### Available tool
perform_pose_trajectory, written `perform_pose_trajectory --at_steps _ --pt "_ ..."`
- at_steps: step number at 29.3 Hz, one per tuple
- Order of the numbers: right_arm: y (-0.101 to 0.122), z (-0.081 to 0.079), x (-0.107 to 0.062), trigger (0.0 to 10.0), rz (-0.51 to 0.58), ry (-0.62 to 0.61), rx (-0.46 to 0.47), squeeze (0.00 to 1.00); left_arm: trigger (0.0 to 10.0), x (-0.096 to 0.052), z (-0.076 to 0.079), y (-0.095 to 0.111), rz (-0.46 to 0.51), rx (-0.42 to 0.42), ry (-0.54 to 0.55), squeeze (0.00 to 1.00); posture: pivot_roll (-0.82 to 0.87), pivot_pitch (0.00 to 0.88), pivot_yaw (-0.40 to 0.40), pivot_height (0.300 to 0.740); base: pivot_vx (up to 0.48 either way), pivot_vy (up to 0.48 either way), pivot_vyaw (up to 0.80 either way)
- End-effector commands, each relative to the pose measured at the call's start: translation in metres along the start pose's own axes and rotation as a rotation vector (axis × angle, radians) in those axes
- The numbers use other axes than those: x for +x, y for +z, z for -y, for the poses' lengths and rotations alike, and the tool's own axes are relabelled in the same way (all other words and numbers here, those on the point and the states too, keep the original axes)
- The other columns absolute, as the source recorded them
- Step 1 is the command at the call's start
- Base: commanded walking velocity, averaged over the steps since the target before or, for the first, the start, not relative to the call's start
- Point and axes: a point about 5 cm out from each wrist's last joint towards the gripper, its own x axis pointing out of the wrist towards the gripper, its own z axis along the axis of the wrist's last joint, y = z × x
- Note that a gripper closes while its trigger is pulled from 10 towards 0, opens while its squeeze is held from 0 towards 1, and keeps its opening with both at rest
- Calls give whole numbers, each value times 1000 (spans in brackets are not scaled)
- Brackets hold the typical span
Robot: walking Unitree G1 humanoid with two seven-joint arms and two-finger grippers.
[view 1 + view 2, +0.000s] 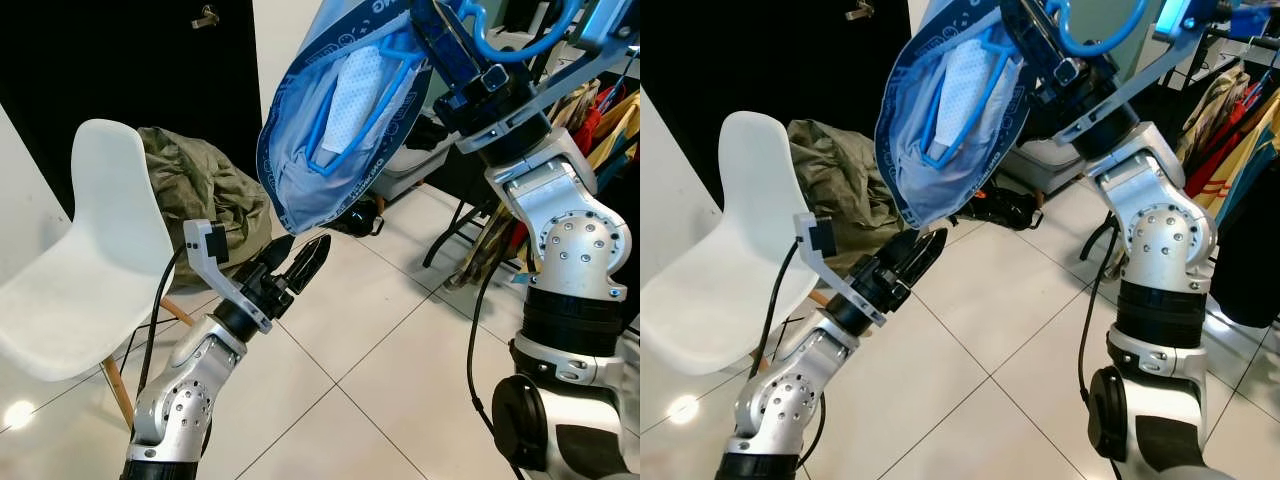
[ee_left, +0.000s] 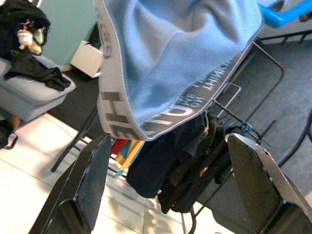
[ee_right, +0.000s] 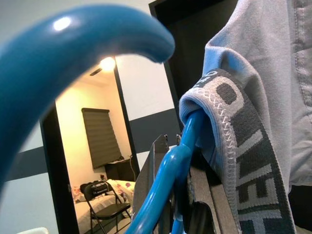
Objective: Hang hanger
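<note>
Blue plastic makes up the hanger (image 1: 365,110), which the right pincer (image 1: 470,75) grips just below its hook, raised high over the tiled floor (image 1: 380,370). In the left eye view a pale blue garment (image 1: 320,150) droops from it; the hanger's long axis slants down toward the left pincer (image 1: 300,262), hook uppermost.

From the right eye view, the clothes rack (image 1: 1240,90) stands to the robot's right, so the hanging itself seems not yet done.

Looking through the left wrist view, the left pincer's fingers (image 2: 90,180) stand wide apart just under the garment's grey waistband (image 2: 161,122), holding nothing.

Close up in the right wrist view, the hook (image 3: 78,53) curves overhead, free of any rail.
</note>
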Motion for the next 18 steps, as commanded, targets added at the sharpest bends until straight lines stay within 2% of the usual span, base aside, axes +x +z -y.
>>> perform_pose_trajectory --at_steps 1,5,6,7,8,13,18 --pt "2 -3 0 10000 3 14 -3 0 10000 -3 -9 2 14 -19 63 0 -43 95 8 740 0 0 0" --pt "2 -3 0 10000 2 17 -3 0 10000 -3 -14 3 25 -33 101 0 -43 95 8 740 0 0 0" --pt "2 -3 0 10000 2 18 -4 0 10000 -2 -19 0 15 -42 153 0 -48 95 9 740 0 0 0" --pt "2 -4 0 10000 0 19 -7 0 10000 -2 -23 -3 -2 -57 190 475 -50 97 11 740 0 0 0" --pt "2 -4 0 10000 0 19 -9 0 10000 -3 -24 -6 -11 -79 203 1000 -50 97 11 740 0 0 0" --pt "3 -3 0 10000 -2 16 -11 0 10000 -5 -26 -4 -14 -102 226 1000 -45 98 9 740 0 0 0" --pt "3 -4 0 10000 0 21 -8 0 10000 -1 -21 6 50 -148 188 1000 -43 98 9 740 0 0 0"
